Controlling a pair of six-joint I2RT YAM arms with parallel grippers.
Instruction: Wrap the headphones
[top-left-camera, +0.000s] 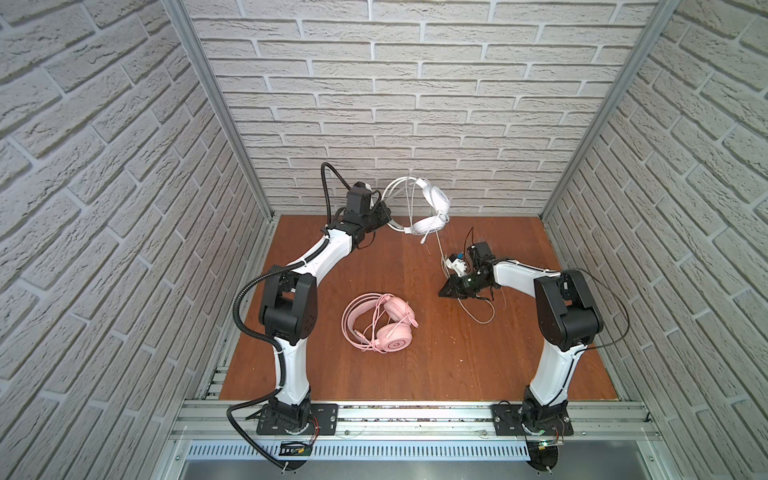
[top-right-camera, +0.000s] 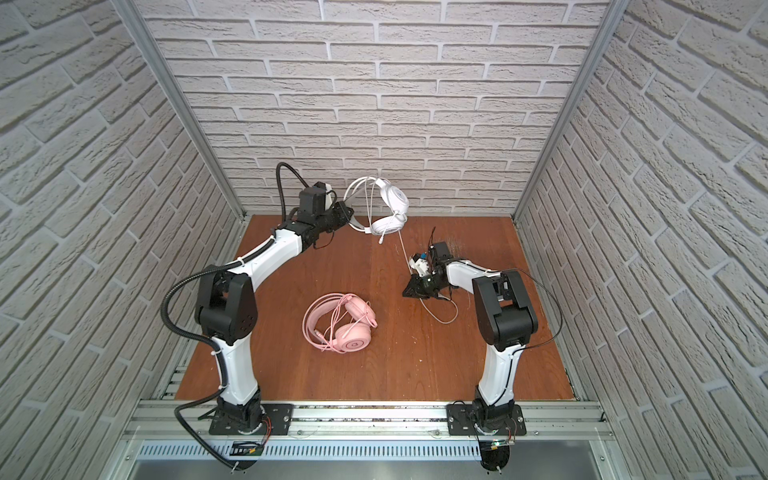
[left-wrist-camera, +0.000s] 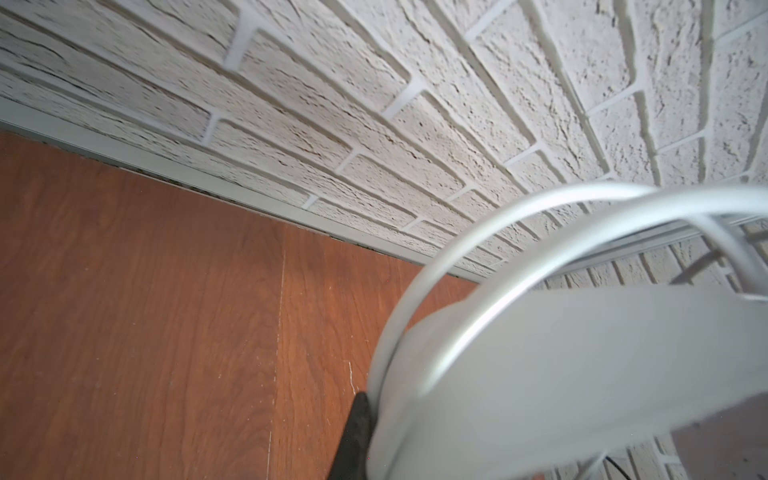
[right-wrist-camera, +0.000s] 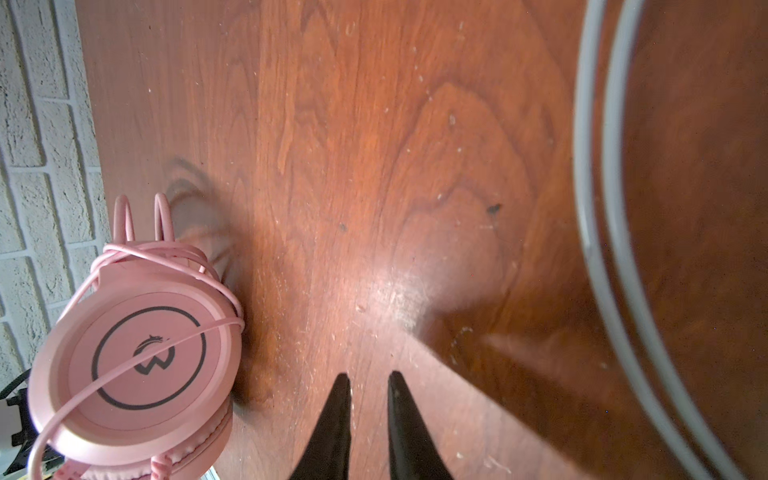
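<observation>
The white headphones hang in the air near the back wall. My left gripper is shut on their headband, which hides all but one black finger. Their thin white cord drops past my right gripper and loops on the table. In the right wrist view that gripper is open by a narrow gap, low over bare wood, with nothing between its fingers. The pink headphones lie on the table with their cord wound around them.
The brown wooden table is closed in by white brick walls at the back and both sides. A metal rail runs along its front edge, carrying both arm bases.
</observation>
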